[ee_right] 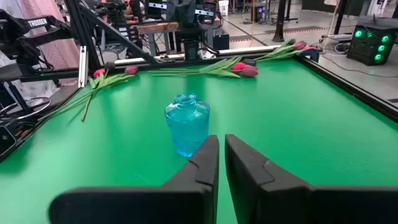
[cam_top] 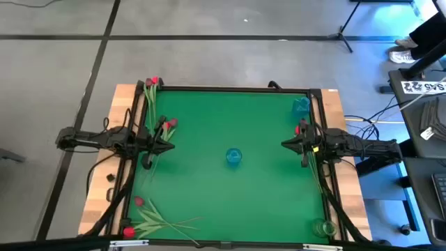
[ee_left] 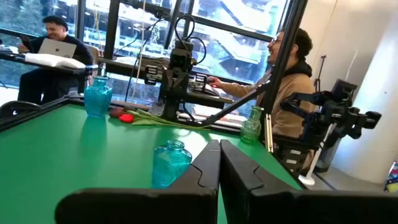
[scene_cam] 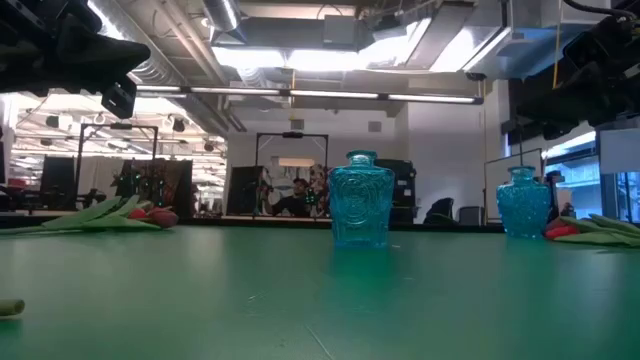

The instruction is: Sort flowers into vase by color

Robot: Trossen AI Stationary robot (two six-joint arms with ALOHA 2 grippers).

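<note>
The tulips lie flat on the green table in loose groups. One group runs along the far-left edge (cam_top: pixel 150 97). Another lies beside my left gripper (cam_top: pixel 167 125), red heads (ee_right: pixel 242 68). A third is at the near-left corner (cam_top: pixel 150 219). The last runs along the right edge (cam_top: pixel 306 150), red head (ee_left: pixel 124 116). A blue glass vase (cam_top: pixel 233 157) stands upright at the table's middle. My left gripper (cam_top: pixel 169 147) hovers shut at the left side. My right gripper (cam_top: pixel 284 144) hovers shut at the right side. Each points at the middle vase (ee_right: pixel 186 124) and holds nothing.
A second blue vase (cam_top: pixel 301 106) stands at the far-right corner, and a clear greenish vase (cam_top: pixel 323 227) at the near-right corner. A raised frame rims the table (cam_top: pixel 230 89). Open green surface lies around the middle vase. People (ee_left: pixel 292 81) sit beyond the table's right side.
</note>
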